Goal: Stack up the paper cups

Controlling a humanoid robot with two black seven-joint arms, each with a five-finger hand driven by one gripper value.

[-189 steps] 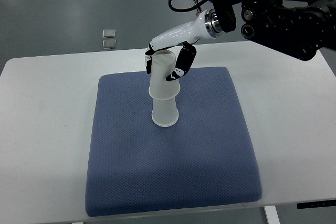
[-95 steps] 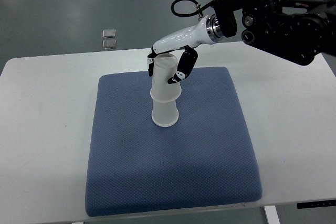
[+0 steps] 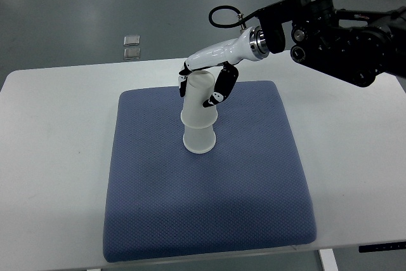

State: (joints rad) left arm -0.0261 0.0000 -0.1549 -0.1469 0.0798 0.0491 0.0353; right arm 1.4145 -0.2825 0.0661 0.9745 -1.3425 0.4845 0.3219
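A blue mat lies on the white counter. Near its middle a paper cup stands upside down, with a second cup set over it. The right hand grips that upper cup, fingers curled around its sides.

the two stacked cups look like plain white paper, matt and smooth. under them lies a blue cloth mat with a fine, rough dotted weave. the counter is white, smooth, faintly shiny. the right hand has a glossy white plastic shell and black fingers; behind it a bright metal ring and matt black arm housing.
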